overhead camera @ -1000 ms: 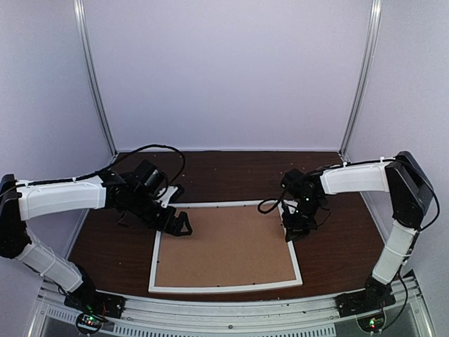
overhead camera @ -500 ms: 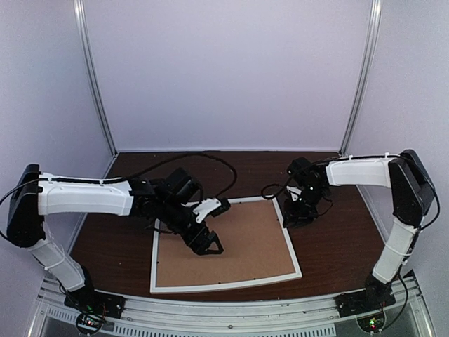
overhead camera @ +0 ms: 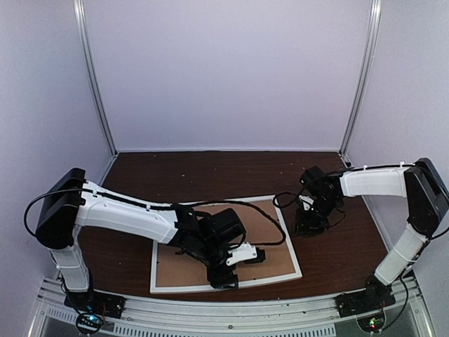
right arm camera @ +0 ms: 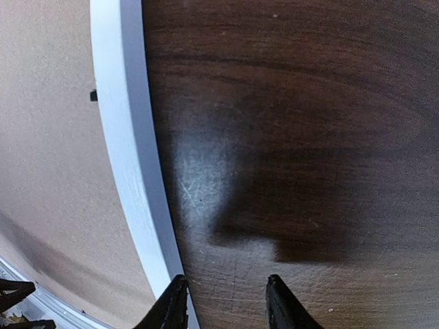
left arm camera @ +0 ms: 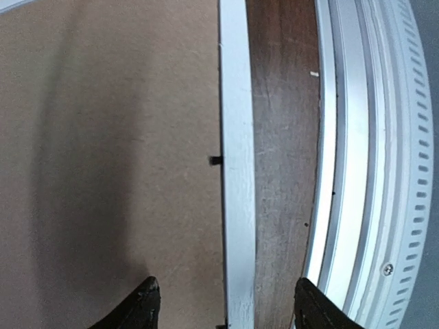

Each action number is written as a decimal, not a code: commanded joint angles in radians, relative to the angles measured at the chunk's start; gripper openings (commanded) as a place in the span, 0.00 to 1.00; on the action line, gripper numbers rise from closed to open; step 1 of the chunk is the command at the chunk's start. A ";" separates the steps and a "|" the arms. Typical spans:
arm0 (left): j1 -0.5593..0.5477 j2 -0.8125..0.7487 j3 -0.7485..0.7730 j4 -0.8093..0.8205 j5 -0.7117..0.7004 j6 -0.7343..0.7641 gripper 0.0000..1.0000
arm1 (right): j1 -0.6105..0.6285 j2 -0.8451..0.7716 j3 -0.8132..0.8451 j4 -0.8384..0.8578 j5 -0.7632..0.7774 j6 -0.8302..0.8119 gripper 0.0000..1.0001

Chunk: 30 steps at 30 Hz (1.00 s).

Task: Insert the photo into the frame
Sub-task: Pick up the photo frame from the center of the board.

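The white frame [overhead camera: 294, 255] lies flat on the table, with a brown backing board [overhead camera: 263, 225] filling it. The photo is not in view. My left gripper [overhead camera: 226, 279] is open and empty. It reaches over the board to the frame's near edge. In the left wrist view, the gripper [left arm camera: 228, 301] has one finger on each side of that white edge [left arm camera: 236, 103]. My right gripper [overhead camera: 309, 227] is open and empty, over bare table just right of the frame's right edge [right arm camera: 123, 137]. It also shows in the right wrist view [right arm camera: 225, 291].
A metal rail [overhead camera: 210, 306] runs along the table's near edge, close in front of the frame, and shows in the left wrist view [left arm camera: 357, 171]. Small black tabs [left arm camera: 215, 160] [right arm camera: 93, 95] sit on the frame's inner rim. The dark wood table [overhead camera: 210, 175] stretches beyond the frame. Black cables loop above both wrists.
My left arm swept from the frame's far left corner across the board to its near edge. My right gripper moved off the frame's right edge onto the table to the right.
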 commanded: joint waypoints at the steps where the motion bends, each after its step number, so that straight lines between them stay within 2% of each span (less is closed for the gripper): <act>1: -0.032 0.059 0.045 -0.042 -0.079 0.086 0.65 | -0.009 -0.038 -0.030 0.048 -0.009 0.019 0.40; 8: -0.055 0.107 0.076 -0.061 -0.162 0.118 0.57 | -0.009 -0.041 -0.078 0.082 -0.020 0.033 0.40; 14: -0.086 0.138 0.069 -0.061 -0.219 0.140 0.44 | -0.008 -0.051 -0.100 0.090 -0.014 0.038 0.39; 18: -0.098 0.150 0.068 -0.066 -0.260 0.135 0.28 | -0.009 -0.073 -0.101 0.077 -0.008 0.037 0.40; 21: -0.098 0.150 0.089 -0.087 -0.285 0.111 0.10 | -0.009 -0.098 -0.103 0.060 -0.001 0.035 0.40; 23: -0.098 0.147 0.105 -0.099 -0.294 0.103 0.03 | -0.010 -0.120 -0.109 0.050 0.000 0.033 0.41; 26: -0.098 0.135 0.116 -0.102 -0.305 0.092 0.00 | -0.010 -0.157 -0.120 0.038 -0.016 0.034 0.44; 30: -0.097 0.097 0.110 -0.077 -0.316 0.086 0.00 | -0.010 -0.207 -0.162 0.057 -0.069 0.053 0.54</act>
